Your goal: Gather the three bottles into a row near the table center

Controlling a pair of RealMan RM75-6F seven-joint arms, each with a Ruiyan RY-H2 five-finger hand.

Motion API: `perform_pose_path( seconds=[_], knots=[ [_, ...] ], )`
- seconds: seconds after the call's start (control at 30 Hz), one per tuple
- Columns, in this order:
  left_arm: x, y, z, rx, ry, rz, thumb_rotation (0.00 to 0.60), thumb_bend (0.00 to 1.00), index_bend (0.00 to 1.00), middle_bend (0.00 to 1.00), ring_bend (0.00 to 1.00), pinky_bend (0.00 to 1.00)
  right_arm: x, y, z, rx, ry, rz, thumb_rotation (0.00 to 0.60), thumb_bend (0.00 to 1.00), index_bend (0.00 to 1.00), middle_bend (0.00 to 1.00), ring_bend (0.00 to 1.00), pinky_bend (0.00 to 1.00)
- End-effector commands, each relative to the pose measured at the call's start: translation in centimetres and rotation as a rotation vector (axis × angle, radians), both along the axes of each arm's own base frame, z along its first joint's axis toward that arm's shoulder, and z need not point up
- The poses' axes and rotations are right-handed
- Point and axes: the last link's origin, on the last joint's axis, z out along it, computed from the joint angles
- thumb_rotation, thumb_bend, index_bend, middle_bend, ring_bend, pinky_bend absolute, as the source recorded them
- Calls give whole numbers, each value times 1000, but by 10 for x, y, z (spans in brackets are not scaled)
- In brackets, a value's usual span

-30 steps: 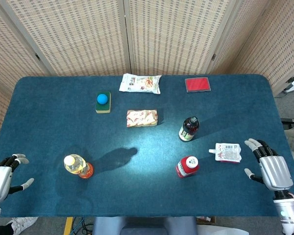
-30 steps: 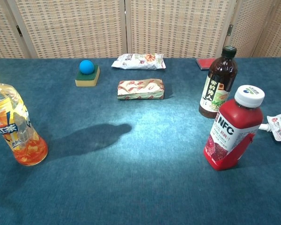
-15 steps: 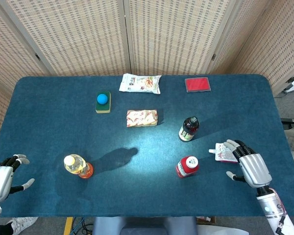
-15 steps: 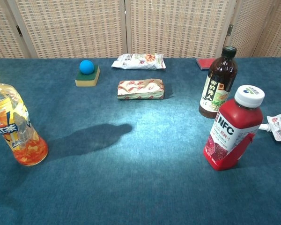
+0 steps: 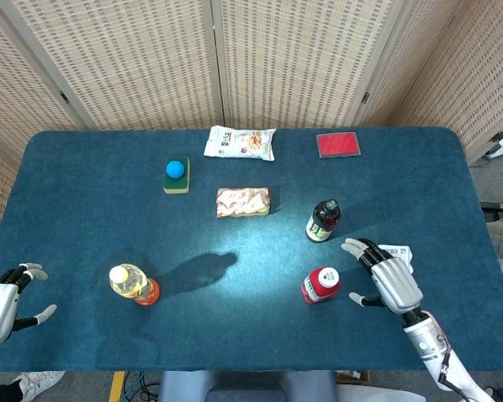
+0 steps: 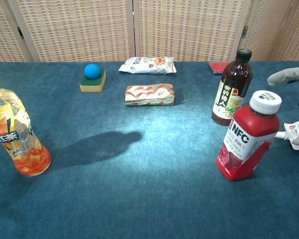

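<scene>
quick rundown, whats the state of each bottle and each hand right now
red juice bottle: upright, white cap on, untouched.
dark bottle: upright, capped, untouched.
orange tea bottle: upright, capped, far left of the other two.
right hand: open, fingers spread, just right of the red juice bottle, not touching.
left hand: open, at the table's near left edge.

Red juice bottle with a white cap (image 5: 320,285) stands upright, front right of the wrapped snack bar (image 5: 243,202). Dark brown glass bottle, black cap (image 5: 323,220), upright, right of that bar. Clear orange-tea bottle, yellow cap (image 5: 132,284), upright, far front left of it.
</scene>
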Motion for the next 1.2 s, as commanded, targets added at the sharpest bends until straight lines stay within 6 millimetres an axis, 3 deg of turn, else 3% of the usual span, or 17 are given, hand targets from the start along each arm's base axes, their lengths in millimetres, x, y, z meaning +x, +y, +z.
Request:
perform_pose_path(
  seconds=[0.03,0.57,1.2],
  knots=[
    [0,0,0,0,-2,-1,600,63,408,323,344,541,4,-2,-10,33,-29,13,600,47,170,162,126,365],
    [1,-1,2,-5,-11,-4,600,63,408,323,344,541,14,-10,-42,104,-98,37,600,48,180,235,182,371],
    [3,-1,2,-11,-19,-8,600,63,408,323,344,541,12,-22,-61,101,-121,15,600,72,486,547,466,483]
  ],
)
